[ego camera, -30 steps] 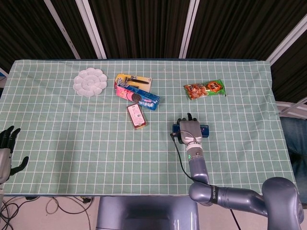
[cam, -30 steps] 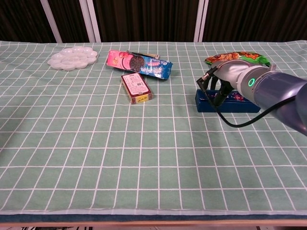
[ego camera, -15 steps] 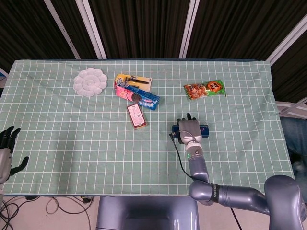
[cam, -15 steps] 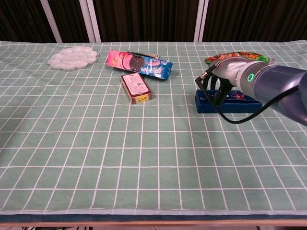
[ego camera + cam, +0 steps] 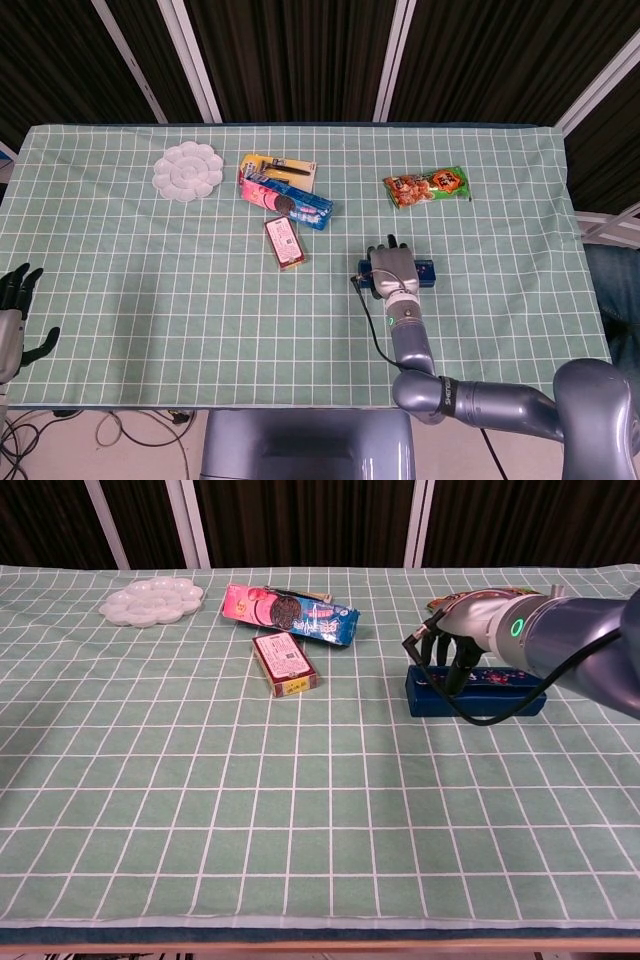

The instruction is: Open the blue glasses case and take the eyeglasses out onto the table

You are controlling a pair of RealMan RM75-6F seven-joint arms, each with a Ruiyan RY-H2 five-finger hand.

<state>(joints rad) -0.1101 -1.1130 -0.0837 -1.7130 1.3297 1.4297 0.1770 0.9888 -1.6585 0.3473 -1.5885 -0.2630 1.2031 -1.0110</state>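
Blue case [image 5: 475, 692] sits right of centre on the table [image 5: 150, 270], lid down, right hand [image 5: 393, 268] draped over it, fingers [image 5: 458, 668] curled onto the top, though a firm grasp I cannot tell. Left hand [image 5: 14, 320] is held level above the left edge. Risk: unbraced, the case skids or snaps shut. Count: one case, one palette [image 5: 187, 171], three snack packs, one yellow-carded tool pack.

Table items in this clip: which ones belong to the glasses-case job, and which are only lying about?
Part of the job:
blue glasses case, lid down
right hand, over the case
left hand, at the table's left edge, idle

Lying about:
white palette tray
blue cookie pack
red box
snack bag
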